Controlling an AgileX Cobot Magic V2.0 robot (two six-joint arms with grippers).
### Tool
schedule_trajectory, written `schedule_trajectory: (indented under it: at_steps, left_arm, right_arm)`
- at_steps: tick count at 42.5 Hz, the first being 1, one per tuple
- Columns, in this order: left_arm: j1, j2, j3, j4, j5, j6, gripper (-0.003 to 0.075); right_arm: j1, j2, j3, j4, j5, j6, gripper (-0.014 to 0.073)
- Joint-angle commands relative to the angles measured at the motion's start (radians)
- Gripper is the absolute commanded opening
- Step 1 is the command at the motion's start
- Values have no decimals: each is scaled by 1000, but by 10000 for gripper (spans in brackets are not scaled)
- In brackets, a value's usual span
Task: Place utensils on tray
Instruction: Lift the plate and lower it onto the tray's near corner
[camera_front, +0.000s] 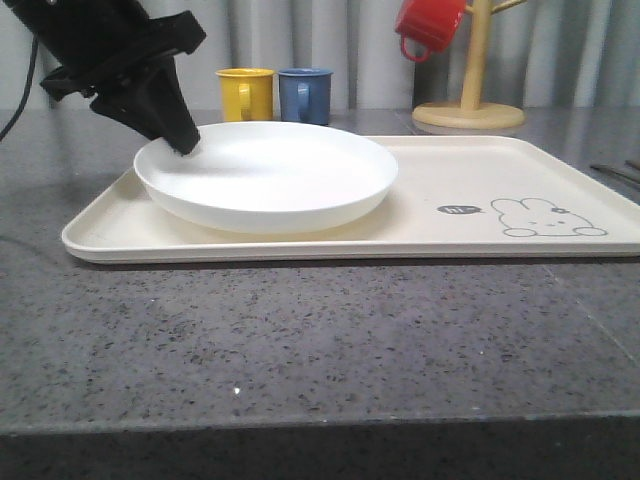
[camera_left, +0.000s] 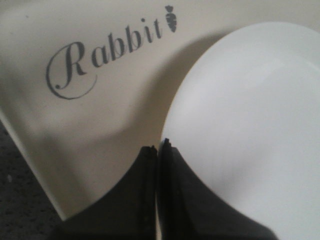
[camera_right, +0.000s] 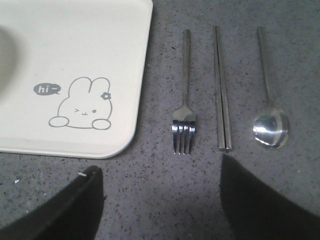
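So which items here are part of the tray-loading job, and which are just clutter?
Job:
tray
plate, gripped by left gripper
fork
metal sticks
spoon

Clutter:
yellow mug
blue mug
red mug
mug stand

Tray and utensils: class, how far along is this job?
Done: the plate is held over the tray. In hand: the left gripper, jaws shut on the plate's rim. Left: fork, chopsticks and spoon lie on the counter beside the tray.

Cream tray (camera_front: 560, 180) with grey rabbit drawing (camera_right: 80, 104), white plate (camera_front: 270, 175), silver fork (camera_right: 184, 120)
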Motion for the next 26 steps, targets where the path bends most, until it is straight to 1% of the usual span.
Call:
schedule_trajectory:
  at_steps: [1, 7, 10, 13, 15, 17, 19, 20, 23, 26]
  left_arm:
    - [19, -40, -36, -24, -46, -13, -20]
    - [33, -34, -36, -24, -42, -13, -18]
    - [33, -34, -36, -24, -34, -13, 17]
    - [33, -34, -36, -25, -30, -13, 96]
    - [33, -34, -36, -25, -27, -13, 181]
    - [33, -34, -36, -21, -24, -13, 281]
    - [33, -34, -36, -5, -21, -13, 337]
    - [33, -34, -41, 2, -12, -13, 379]
    - [33, -34, -59, 15, 32, -13, 414]
    - [33, -41, -86, 22, 69, -13, 408]
  right_arm:
    - [-1, 8, -37, -8, -65, -6, 521]
    - [-1, 8, -37, -8, -65, -6, 521]
    - [-1, 8, -37, -8, -65, -6, 521]
    - [-1, 8, -37, -8, -65, -6, 521]
    - [-1, 8, -37, -8, -65, -6, 521]
    - [-1, 8, -37, -8, -65, -6, 521]
    - [-1, 8, -37, -8, -65, -6, 521]
    - [-1, 8, -37, -8, -65, -6, 521]
    - [-1, 8, -37, -8, -65, -6, 521]
    - [-1, 8, -37, -8, -65, -6, 521]
